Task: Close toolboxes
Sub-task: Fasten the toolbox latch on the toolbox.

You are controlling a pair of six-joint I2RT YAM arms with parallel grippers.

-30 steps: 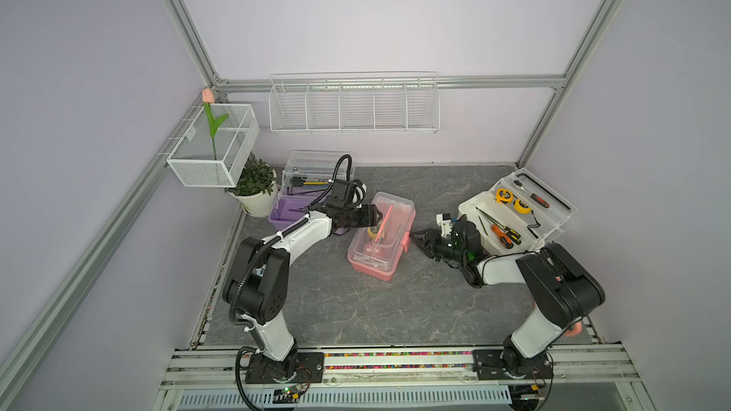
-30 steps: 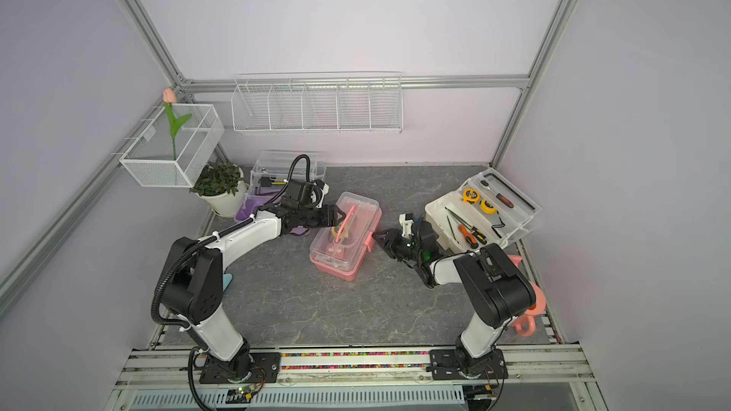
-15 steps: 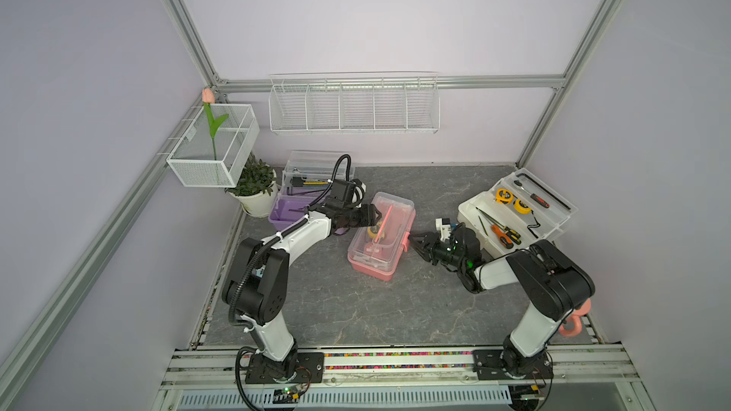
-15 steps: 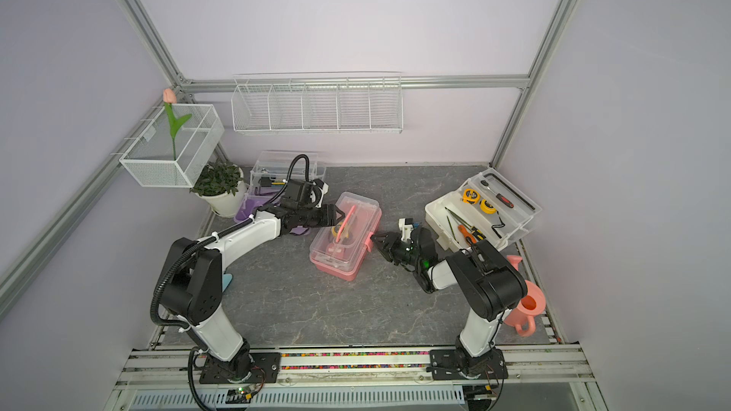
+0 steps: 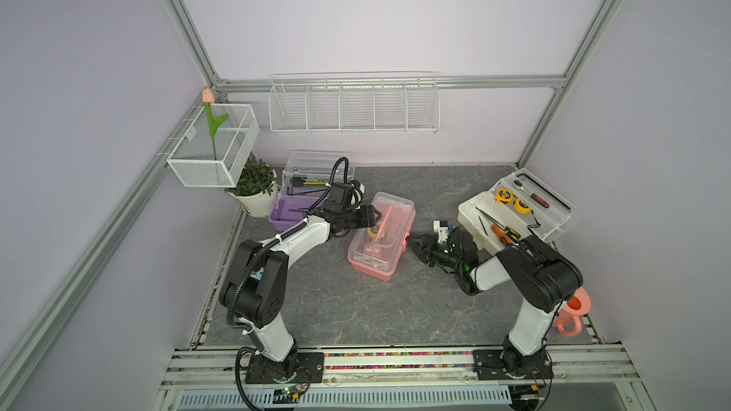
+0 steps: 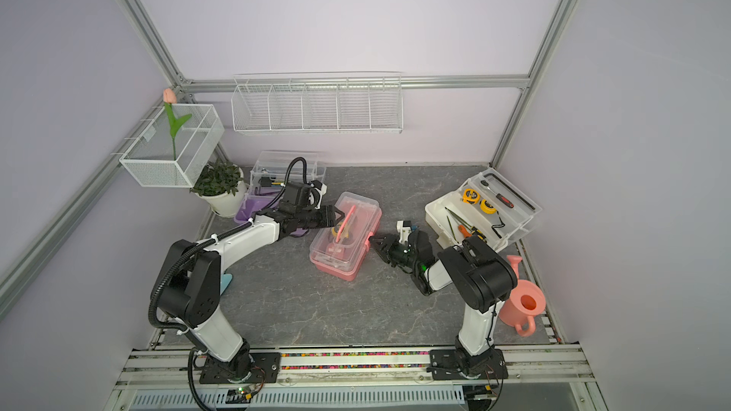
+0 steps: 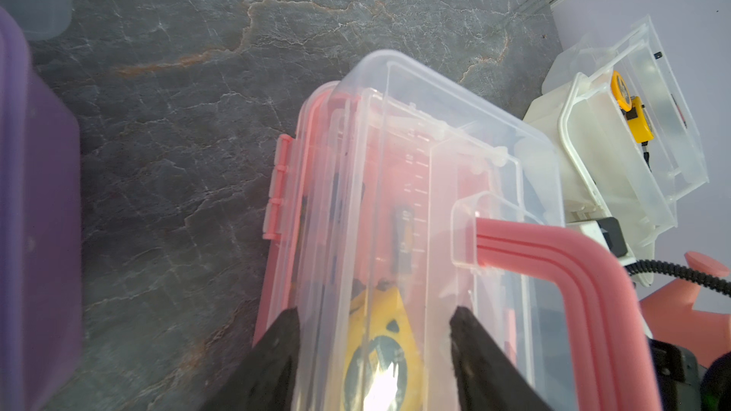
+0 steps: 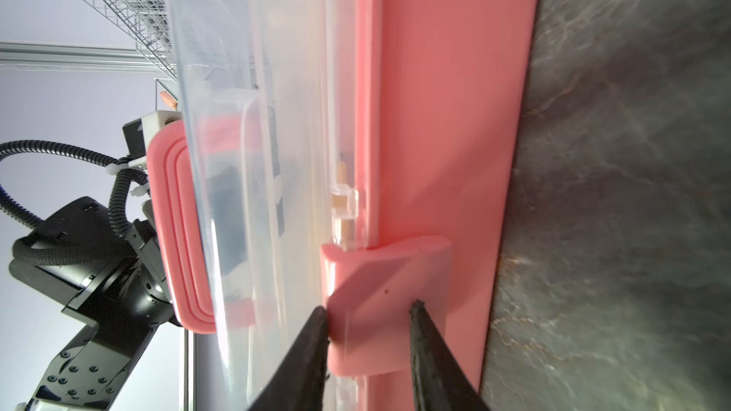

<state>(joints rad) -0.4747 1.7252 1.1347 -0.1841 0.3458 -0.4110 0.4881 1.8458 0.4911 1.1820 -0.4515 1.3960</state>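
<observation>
The pink toolbox [image 5: 379, 239] [image 6: 344, 243] lies mid-table with its clear lid down and its pink handle [image 7: 553, 255] standing up. My left gripper [image 5: 374, 217] [image 7: 374, 314] is open, its fingers over the lid's left long side. My right gripper [image 5: 413, 245] [image 8: 370, 308] is open at the box's side, one finger at the edge of the pink latch [image 8: 387, 282] and the other across its face. The purple toolbox [image 5: 286, 213] at the back left and the white toolbox [image 5: 480, 215] at the right both stand with their lids open.
A potted plant [image 5: 255, 187] sits under a white wire basket [image 5: 213, 152] at the left wall. A long wire basket [image 5: 354, 106] hangs on the back wall. A pink watering can [image 6: 522, 306] stands behind my right arm's base.
My right gripper has moved left to the pink toolbox's latch. The left gripper's jaws have narrowed a little over the lid.
</observation>
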